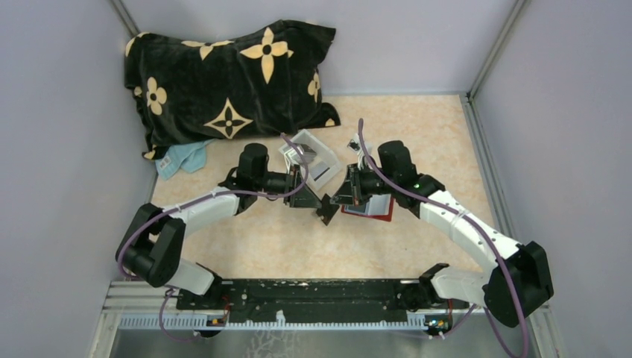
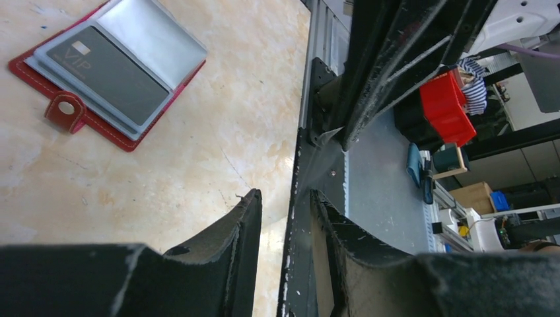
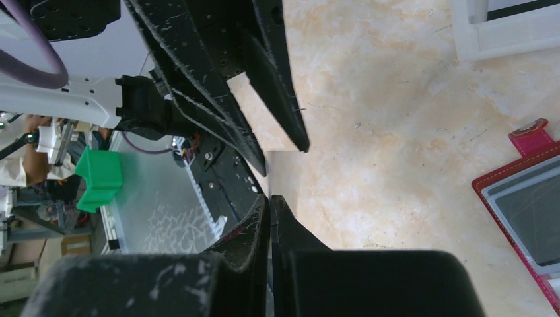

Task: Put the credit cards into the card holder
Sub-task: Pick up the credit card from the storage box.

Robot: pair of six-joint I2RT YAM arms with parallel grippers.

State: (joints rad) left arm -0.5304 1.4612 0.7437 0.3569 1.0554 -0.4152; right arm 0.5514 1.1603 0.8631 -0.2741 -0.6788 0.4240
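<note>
This is a robot lab. Two arms (image 1: 201,212) trailing purple cable (image 1: 361,134) are bolted to a black plate (image 1: 313,291) at 6 o'clock of a marbled table (image 1: 283,246). The table is boxed in by plain grey panels (image 1: 59,149) on metal posts (image 1: 493,46). Past the table's edge, the wrist views show a wider workroom. It has dark racks (image 2: 522,135), a red bin (image 2: 452,105) and a cardboard box (image 2: 474,196) at 6 o'clock. A green bin (image 3: 99,177) sits at 6 o'clock.

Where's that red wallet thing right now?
The flat red-edged card holder lies open on the table just right of centre in the overhead view, beneath the right arm.
</note>
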